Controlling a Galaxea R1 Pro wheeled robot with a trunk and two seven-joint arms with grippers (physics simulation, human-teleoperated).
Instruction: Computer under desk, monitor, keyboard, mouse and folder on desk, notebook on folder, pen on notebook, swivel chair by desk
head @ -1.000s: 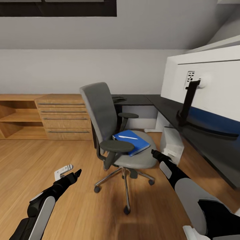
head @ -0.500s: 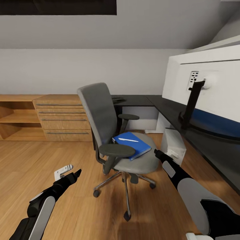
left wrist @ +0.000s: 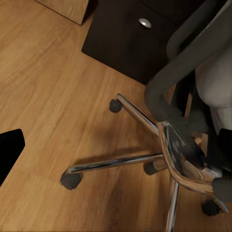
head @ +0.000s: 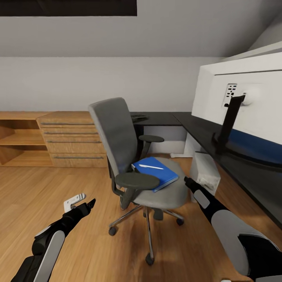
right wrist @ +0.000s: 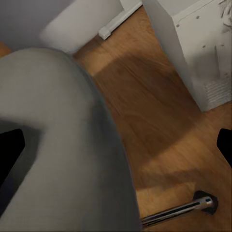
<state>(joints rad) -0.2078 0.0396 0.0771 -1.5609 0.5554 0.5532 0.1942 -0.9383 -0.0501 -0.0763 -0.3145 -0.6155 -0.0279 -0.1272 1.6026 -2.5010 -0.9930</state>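
Since a second ago the view has drifted, the desk [head: 235,156] and monitor [head: 243,102] sitting further right; swivel chair [head: 133,156] mid-floor beside the desk, carrying the folder [head: 156,172] and pen [head: 150,167]; right wrist view adds the computer [right wrist: 193,48] under the desk; left gripper [head: 87,204] low, well apart from the chair, right gripper [head: 187,181] just beside the seat; jaw spread of both cannot be told.

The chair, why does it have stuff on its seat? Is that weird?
Yes, a bit. A blue folder lies on the swivel chair seat with a white pen on top, instead of on the black desk.
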